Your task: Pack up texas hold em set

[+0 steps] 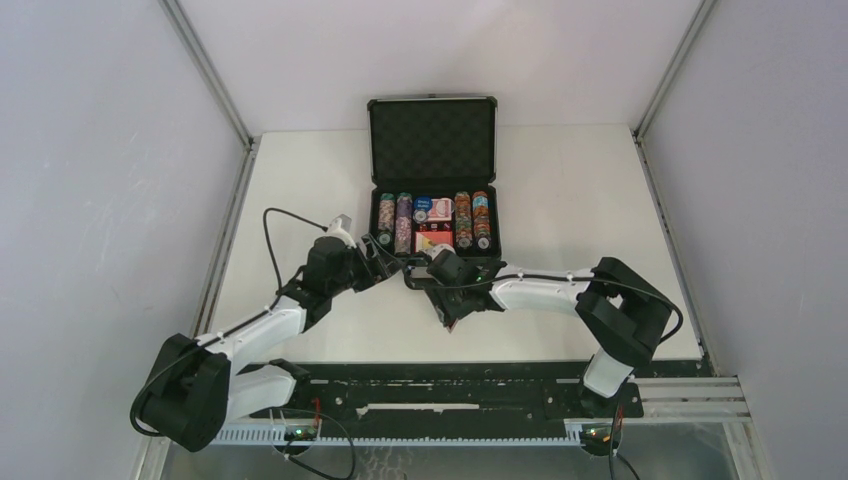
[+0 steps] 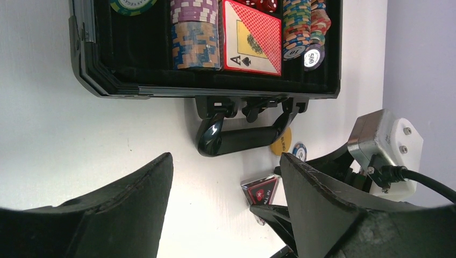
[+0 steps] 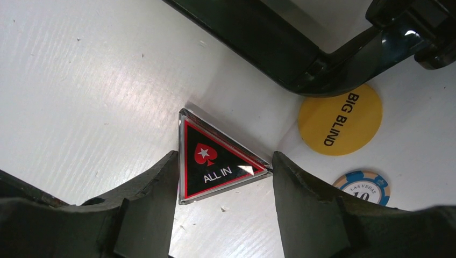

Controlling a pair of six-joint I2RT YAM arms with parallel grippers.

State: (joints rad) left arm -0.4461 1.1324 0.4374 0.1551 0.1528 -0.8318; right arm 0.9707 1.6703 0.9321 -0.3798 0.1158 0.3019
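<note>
Case point(image 1: 432, 140): open at the far middle of the surface point(image 1: 300, 200), chips slotted in.
Loose pieces: triangular marker point(image 3: 207, 156), yellow button point(image 3: 340, 119) and blue chip point(image 3: 361, 188), unpacked beside the handle point(image 2: 242, 141).
Right gripper point(image 3: 225, 164): straddles the marker to lift it; contact unclear.
Left gripper point(image 2: 226, 161): wide open, empty.

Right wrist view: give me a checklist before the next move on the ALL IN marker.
1. ALL IN marker between the right gripper fingers: ok.
2. Grip firm: cannot tell; the fingers sit at its edges and the marker lies flat.
3. BIG BLIND disc and blue chip outside the jaws: ok.
4. Case open: ok.
5. Free slot in it for the marker: cannot tell.
6. Left gripper open and empty: ok.
</note>
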